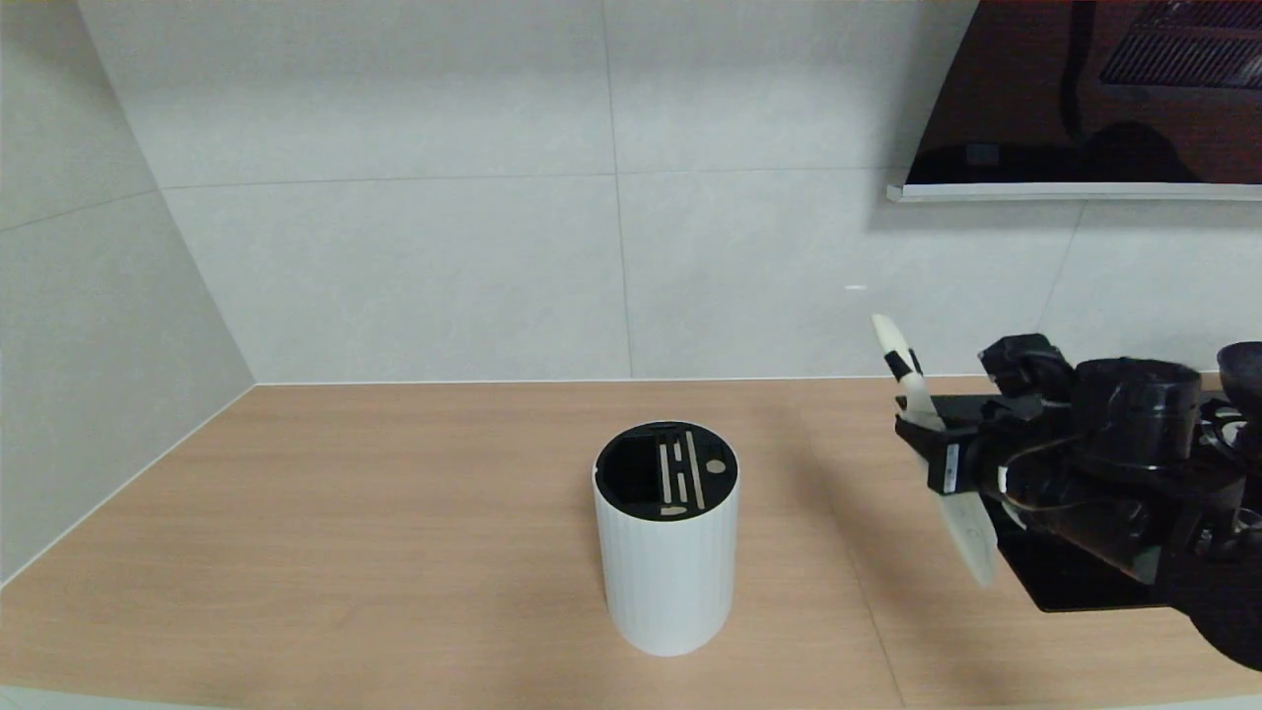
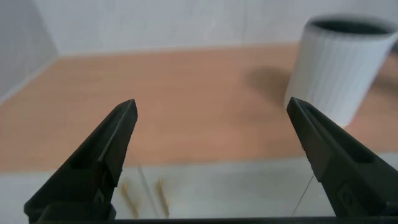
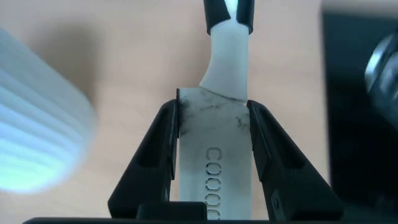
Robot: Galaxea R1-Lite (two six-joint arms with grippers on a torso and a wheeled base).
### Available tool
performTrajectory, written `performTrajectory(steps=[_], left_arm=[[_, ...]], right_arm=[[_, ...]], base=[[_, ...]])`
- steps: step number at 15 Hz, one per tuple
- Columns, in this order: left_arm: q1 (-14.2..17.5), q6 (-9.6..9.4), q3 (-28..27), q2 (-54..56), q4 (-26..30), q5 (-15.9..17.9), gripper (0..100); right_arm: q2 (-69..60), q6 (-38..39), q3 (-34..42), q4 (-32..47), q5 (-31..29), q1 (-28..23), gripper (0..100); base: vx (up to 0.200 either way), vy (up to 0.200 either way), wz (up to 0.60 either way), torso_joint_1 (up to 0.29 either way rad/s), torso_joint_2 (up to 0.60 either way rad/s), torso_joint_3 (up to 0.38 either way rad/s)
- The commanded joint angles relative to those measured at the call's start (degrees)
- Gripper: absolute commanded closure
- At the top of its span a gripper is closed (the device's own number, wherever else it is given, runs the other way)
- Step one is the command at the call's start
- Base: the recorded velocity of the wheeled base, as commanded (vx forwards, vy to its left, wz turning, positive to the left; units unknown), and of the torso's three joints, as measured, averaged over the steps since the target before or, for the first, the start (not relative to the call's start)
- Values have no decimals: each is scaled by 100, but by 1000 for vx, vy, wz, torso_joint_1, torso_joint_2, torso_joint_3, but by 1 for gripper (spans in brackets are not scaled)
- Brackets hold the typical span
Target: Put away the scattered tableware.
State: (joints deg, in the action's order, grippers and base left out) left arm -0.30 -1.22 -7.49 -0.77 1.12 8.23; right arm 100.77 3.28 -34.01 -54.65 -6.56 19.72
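A white ribbed cylindrical holder with a black slotted top stands in the middle of the wooden counter. To its right, above the counter, my right gripper is shut on a white knife. The knife is tilted, its black-banded handle up and toward the wall, its broad blade down. In the right wrist view the fingers clamp the flat blade of the knife, with the holder off to one side. My left gripper is open and holds nothing, near the counter's front edge, the holder beyond it.
A black cooktop lies flush in the counter at the right, under my right arm. A dark range hood hangs on the tiled wall above it. Tiled walls close the counter at the back and left.
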Motion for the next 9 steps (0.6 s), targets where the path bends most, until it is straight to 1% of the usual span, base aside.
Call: performTrajectory(steps=[1, 2, 3, 4, 5, 6, 7, 8, 9], left_arm=[[-128, 34, -1677, -1136, 758, 1269, 0], [-128, 25, -2240, -1813, 899, 1867, 0], [-128, 25, -2240, -1813, 899, 1867, 0], [-145, 16, -3013, -3281, 881, 3097, 0], [-216, -1, -3189, -3966, 740, 3563, 0], [-409, -1, -3259, -4502, 486, 3686, 0], [-831, 60, -3259, -5161, 20, 3668, 0], [-1059, 157, -3224, -5575, -226, 3642, 0], [-1235, 324, -3207, -5882, -297, 3633, 0]], right_arm=[[-462, -47, -853, 350, 14, 198, 100], [-514, -47, -1143, 605, 14, 409, 100], [-514, -47, -1143, 605, 14, 409, 100], [-629, -20, -1248, 693, 5, 989, 100], [-699, 6, -1187, 701, -3, 1271, 100], [-716, -3, -1108, 693, -30, 1482, 100], [-804, -3, -949, 693, -47, 1745, 100], [-848, -3, -862, 719, -38, 1833, 100], [-857, -3, -862, 745, -30, 1877, 100]], base=[[0, 0, 0, 0, 0, 0], [0, 0, 0, 0, 0, 0], [0, 0, 0, 0, 0, 0], [0, 0, 0, 0, 0, 0], [0, 0, 0, 0, 0, 0], [0, 0, 0, 0, 0, 0], [0, 0, 0, 0, 0, 0], [0, 0, 0, 0, 0, 0], [0, 0, 0, 0, 0, 0]])
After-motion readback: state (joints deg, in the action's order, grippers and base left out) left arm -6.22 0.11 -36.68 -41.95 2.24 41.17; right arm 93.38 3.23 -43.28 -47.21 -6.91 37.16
